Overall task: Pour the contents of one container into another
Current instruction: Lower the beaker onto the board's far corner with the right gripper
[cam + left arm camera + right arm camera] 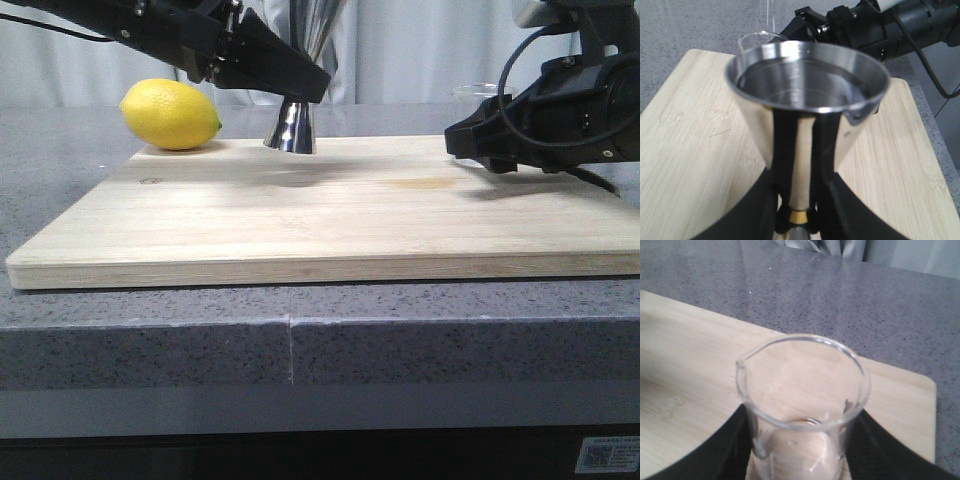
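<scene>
Start with the cutting board lying on the worktop nearest you; both arms work over its far half. Your left end effector is clamped on the jigger at its narrow waist, the fingers pinching just above the gold band. The jigger stands upright, long axis vertical, its foot on or just above the board at about 11 o'clock from the board's centre; the front view does not settle whether it touches. Its upper cup looks to hold clear liquid close to the rim in the left wrist view.

Your right end effector is closed around the beaker, which sits upright with its spout toward the left arm. It appears empty or nearly so.

The relation that matters: from the jigger, the beaker lies toward 3 o'clock and a shade farther back, its rim showing just behind the jigger's rim in the left wrist view. In my judgement the pour looks yet to happen.

On the board's far left corner, at about 10 o'clock, a lemon rests, well clear of both.
</scene>
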Controlling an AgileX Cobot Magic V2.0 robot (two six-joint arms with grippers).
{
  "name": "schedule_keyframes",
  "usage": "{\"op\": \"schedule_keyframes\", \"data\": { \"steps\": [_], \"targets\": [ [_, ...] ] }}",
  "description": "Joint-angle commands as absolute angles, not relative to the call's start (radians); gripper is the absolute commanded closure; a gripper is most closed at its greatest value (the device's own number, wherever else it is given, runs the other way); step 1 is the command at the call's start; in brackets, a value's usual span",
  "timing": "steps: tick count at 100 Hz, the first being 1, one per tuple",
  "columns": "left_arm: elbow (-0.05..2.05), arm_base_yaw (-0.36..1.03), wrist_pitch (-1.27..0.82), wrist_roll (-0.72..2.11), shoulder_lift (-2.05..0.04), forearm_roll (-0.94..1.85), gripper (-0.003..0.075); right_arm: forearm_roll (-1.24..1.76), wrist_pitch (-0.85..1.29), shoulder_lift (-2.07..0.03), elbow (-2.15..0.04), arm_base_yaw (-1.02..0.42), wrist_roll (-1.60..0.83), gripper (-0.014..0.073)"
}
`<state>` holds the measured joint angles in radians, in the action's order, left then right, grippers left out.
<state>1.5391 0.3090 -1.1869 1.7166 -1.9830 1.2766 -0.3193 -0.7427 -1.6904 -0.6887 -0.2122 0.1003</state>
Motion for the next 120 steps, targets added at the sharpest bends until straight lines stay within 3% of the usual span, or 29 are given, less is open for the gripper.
{"op": "schedule_keyframes", "data": {
  "steps": [1, 52, 72, 112, 120],
  "targets": [
    [1.571, 0.306, -1.267, 1.71, -1.913, 1.37, 0.0678, -0.307, -0.822, -1.655, -0.71, -0.207, 0.095, 0.0438],
    [1.571, 0.306, -1.267, 1.71, -1.913, 1.37, 0.0678, -0.307, -0.822, -1.655, -0.71, -0.207, 0.095, 0.0435],
    [1.571, 0.306, -1.267, 1.71, -1.913, 1.37, 0.0678, -0.307, -0.822, -1.655, -0.71, -0.207, 0.095, 0.0342],
    [1.571, 0.306, -1.267, 1.71, -1.913, 1.37, 0.0678, -0.307, -0.84, -1.655, -0.71, -0.207, 0.095, 0.0337],
    [1.571, 0.306, -1.267, 1.71, -1.913, 1.37, 0.0678, -0.307, -0.845, -1.655, -0.71, -0.207, 0.095, 0.0305]
  ]
}}
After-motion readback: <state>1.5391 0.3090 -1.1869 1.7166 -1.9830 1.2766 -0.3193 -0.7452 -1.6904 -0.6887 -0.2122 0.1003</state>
